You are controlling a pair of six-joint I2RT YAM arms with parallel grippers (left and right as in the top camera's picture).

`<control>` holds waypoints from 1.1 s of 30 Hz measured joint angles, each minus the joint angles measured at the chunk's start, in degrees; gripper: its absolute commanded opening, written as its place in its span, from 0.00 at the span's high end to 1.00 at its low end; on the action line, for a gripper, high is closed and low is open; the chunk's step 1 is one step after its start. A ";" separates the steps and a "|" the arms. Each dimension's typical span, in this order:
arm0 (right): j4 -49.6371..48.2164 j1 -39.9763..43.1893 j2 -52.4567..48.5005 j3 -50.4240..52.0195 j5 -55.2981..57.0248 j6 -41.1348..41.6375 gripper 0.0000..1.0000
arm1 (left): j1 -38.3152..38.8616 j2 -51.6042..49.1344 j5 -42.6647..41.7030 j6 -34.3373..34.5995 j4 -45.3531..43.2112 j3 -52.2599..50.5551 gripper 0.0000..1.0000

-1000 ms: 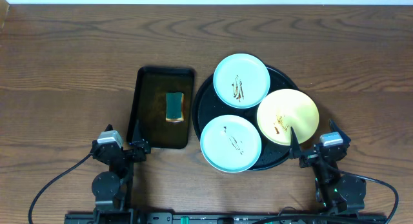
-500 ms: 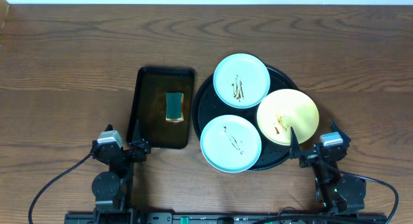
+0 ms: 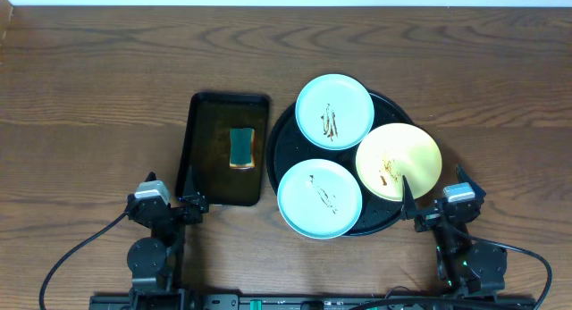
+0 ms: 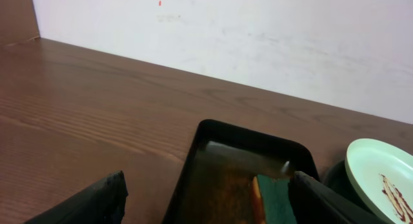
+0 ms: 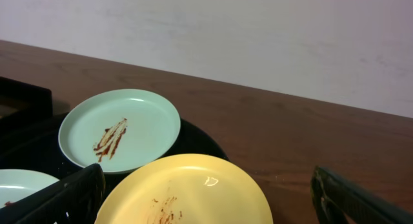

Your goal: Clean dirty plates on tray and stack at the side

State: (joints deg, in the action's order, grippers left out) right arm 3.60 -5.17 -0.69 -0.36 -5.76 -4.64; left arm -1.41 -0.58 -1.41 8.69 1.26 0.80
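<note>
The round black tray (image 3: 287, 136) holds three plates with brown smears: a mint-blue one (image 3: 344, 100) at the back, a mint-blue one (image 3: 299, 203) at the front left and a pale yellow one (image 3: 413, 149) at the right. In the right wrist view the back mint plate (image 5: 148, 121) and the yellow plate (image 5: 213, 185) lie ahead of my open right gripper (image 5: 206, 204). My right gripper (image 3: 427, 203) is held above the tray's front right edge. My left gripper (image 3: 183, 198) is open and empty at the front edge of the rectangular tray; its wrist view (image 4: 206, 201) shows nothing between the fingers.
A rectangular black tray (image 3: 201, 122) left of the round tray holds a green-and-yellow sponge (image 3: 241, 147), also in the left wrist view (image 4: 274, 198). Bare wood-grain tabletop (image 3: 89, 104) spreads left, right and behind. A white wall (image 4: 258, 30) stands behind the table.
</note>
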 measured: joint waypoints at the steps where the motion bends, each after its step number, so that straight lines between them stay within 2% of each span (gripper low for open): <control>1: -0.04 0.00 0.00 0.00 0.09 0.48 0.01 | 0.00 0.00 0.11 0.00 0.00 0.00 0.20; 9: 1.42 0.00 -0.04 -0.26 5.68 7.06 0.01 | 0.00 -0.24 0.31 0.00 1.40 0.76 0.20; 15: 10.58 0.00 -4.11 -5.49 8.24 8.61 0.01 | 0.00 -8.94 1.20 -0.02 11.69 6.10 0.20; 24: 19.63 0.00 -26.84 -23.23 9.88 9.05 0.01 | 0.00 -35.17 1.31 -0.20 24.39 28.81 0.19; 33: 35.45 0.00 -52.92 -44.35 7.74 9.20 0.01 | 0.00 -58.95 -5.01 -0.20 47.34 54.77 0.20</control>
State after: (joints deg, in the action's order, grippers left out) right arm 39.05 -5.17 -53.60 -44.71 1.98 4.56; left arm -1.41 -59.53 -6.42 8.49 48.60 55.57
